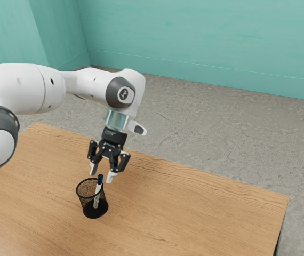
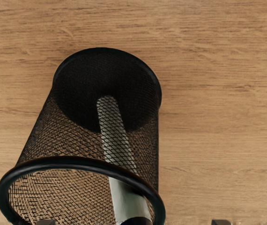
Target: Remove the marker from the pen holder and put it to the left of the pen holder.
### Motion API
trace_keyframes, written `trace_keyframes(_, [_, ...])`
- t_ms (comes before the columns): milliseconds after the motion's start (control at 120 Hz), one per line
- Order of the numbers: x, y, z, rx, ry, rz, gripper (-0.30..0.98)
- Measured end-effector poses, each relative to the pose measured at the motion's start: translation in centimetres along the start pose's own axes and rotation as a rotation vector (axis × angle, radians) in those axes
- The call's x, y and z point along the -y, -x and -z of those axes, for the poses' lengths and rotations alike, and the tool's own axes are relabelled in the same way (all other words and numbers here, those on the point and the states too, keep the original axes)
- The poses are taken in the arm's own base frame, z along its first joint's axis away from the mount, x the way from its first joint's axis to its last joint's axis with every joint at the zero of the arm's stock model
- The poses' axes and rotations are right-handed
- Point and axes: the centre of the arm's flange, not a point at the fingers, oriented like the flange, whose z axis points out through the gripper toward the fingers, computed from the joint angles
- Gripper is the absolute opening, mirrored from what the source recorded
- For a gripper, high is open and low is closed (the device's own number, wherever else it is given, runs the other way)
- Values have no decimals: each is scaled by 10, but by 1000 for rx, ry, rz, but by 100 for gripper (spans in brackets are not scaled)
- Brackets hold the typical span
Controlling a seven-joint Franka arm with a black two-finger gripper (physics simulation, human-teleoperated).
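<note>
Cropped worktop (image 1: 194,213), veiled marker (image 1: 98,188)
Mesh veils the marker's lower barrel. The frame cuts off two worktop corners, the arm (image 1: 21,88) at the exterior view's left and, in the wrist view, the pen holder (image 1: 94,212) rim and marker cap.

Teal walls (image 1: 194,37), gray floor (image 1: 205,128), wooden table (image 1: 194,213)

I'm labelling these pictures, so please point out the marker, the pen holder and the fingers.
Marker (image 1: 98,189): exterior view, on its white barrel just below the blue cap.
Pen holder (image 2: 77,162): wrist view, on its black rim.
Fingers (image 1: 110,177): exterior view, on the pale tip of one.
</note>
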Motion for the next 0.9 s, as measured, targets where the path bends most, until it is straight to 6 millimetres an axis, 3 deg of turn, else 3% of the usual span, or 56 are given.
trace_keyframes(100, [-1,4,-3,32,1,10,39])
trace_keyframes(342, [1,4,-7,66,2,35,16])
trace_keyframes(683, [36,-6,-4,38,54,116,-1])
trace_keyframes(817, [42,19,7,14,61,123,-5])
trace_keyframes(900, [37,61,28,-40,62,112,-7])
